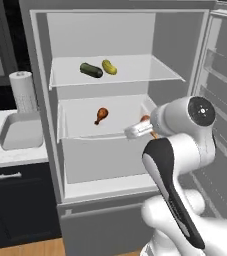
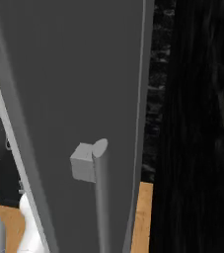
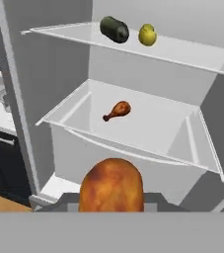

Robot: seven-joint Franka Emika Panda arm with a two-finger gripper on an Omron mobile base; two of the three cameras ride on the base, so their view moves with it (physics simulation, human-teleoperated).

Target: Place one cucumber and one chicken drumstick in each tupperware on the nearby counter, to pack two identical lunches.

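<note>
Inside the open fridge, a dark green cucumber (image 1: 91,70) (image 3: 114,29) and a yellow-green cucumber (image 1: 109,67) (image 3: 147,35) lie side by side on the upper glass shelf. One chicken drumstick (image 1: 101,115) (image 3: 117,110) rests on the lower shelf. My gripper (image 1: 136,131) hangs in front of that shelf's right end, shut on a second chicken drumstick (image 1: 145,119) (image 3: 111,185), whose meaty end looms close in the hand view. A light-grey tupperware (image 1: 20,131) stands on the white counter (image 1: 15,156) left of the fridge.
A paper towel roll (image 1: 23,91) stands behind the tupperware. The open fridge door (image 2: 74,99) with its grey handle (image 2: 101,197) blocks the right base view. A dark cabinet (image 1: 15,200) sits under the counter. The fridge wall (image 1: 41,100) separates shelves from counter.
</note>
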